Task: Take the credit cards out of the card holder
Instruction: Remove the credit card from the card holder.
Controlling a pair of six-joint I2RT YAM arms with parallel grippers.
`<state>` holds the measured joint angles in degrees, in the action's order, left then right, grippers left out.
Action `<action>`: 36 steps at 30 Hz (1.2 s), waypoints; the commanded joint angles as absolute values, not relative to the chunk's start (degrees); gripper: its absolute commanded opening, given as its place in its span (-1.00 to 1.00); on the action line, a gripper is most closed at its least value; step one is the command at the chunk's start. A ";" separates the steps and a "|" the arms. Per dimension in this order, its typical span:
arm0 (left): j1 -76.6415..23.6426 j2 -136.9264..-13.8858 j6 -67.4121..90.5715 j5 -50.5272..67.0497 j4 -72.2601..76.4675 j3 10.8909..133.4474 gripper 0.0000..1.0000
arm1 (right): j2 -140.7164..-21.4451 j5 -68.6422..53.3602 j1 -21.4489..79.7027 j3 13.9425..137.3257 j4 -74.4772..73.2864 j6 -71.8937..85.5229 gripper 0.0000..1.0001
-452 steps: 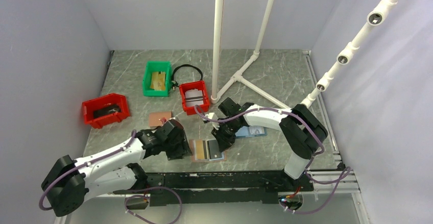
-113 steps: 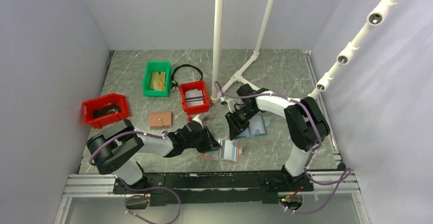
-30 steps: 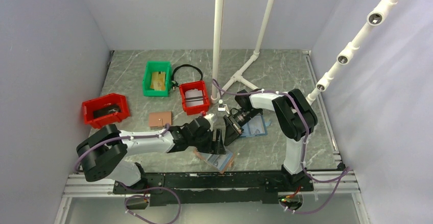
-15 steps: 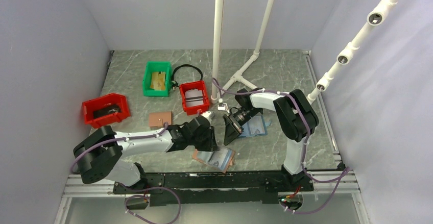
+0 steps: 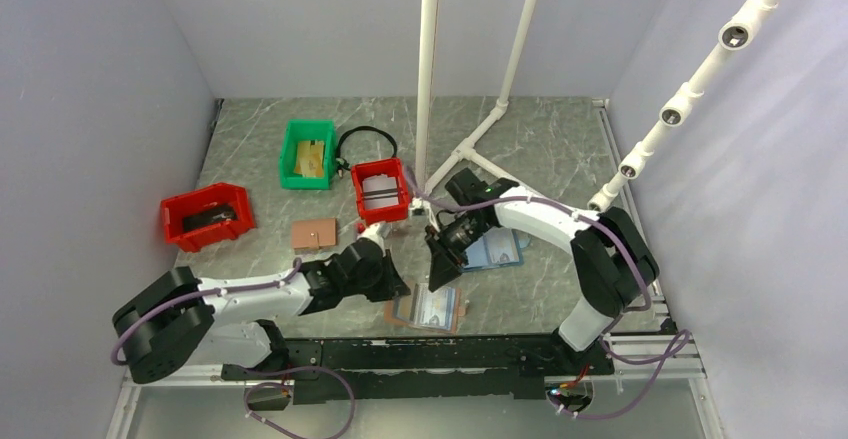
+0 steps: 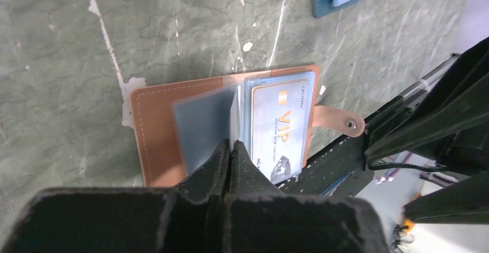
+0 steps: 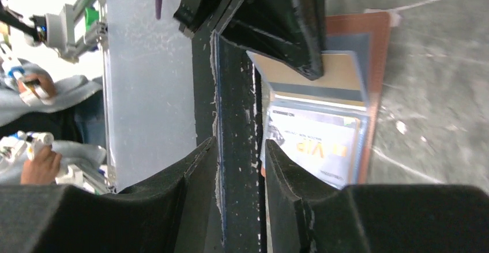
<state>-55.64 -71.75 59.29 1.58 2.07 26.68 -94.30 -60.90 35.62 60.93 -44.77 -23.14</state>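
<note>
The card holder (image 5: 428, 311) lies open near the table's front edge, brown leather outside (image 6: 151, 132), clear blue sleeves inside, snap tab (image 6: 340, 120) to the right. A pale credit card (image 6: 279, 129) marked VIP sits in the right sleeve, seen also in the right wrist view as the same card (image 7: 314, 143). A tan card (image 7: 340, 71) shows in the other half. My left gripper (image 6: 230, 147) is shut, tips down at the holder's middle fold beside an upright sleeve. My right gripper (image 7: 239, 155) is open, raised over the holder's back edge.
An all-blue bifold holder (image 5: 495, 252) lies right of the right gripper. A small brown piece (image 5: 313, 232), two red bins (image 5: 207, 215) (image 5: 381, 189), a green bin (image 5: 307, 154) and a black cable (image 5: 365, 139) stand behind. A white pipe (image 5: 427, 79) rises mid-table.
My left gripper has closed and moved to the right. The holder now lies flatter. My right gripper rose above the brown holder, jaws slightly wider.
</note>
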 commanded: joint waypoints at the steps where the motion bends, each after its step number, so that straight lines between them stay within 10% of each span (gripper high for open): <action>1: -55.04 -66.98 64.71 -0.75 13.95 21.44 -1.00 | -95.94 -57.98 38.44 59.48 -39.32 -21.56 -0.25; 36: -56.74 -65.83 55.01 3.75 56.26 17.38 -1.00 | -94.43 -78.66 24.25 65.88 -63.99 -45.59 -0.19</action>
<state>-55.83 -65.87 56.18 2.33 49.93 13.58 -94.80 -73.38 25.08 63.70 -58.26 -38.06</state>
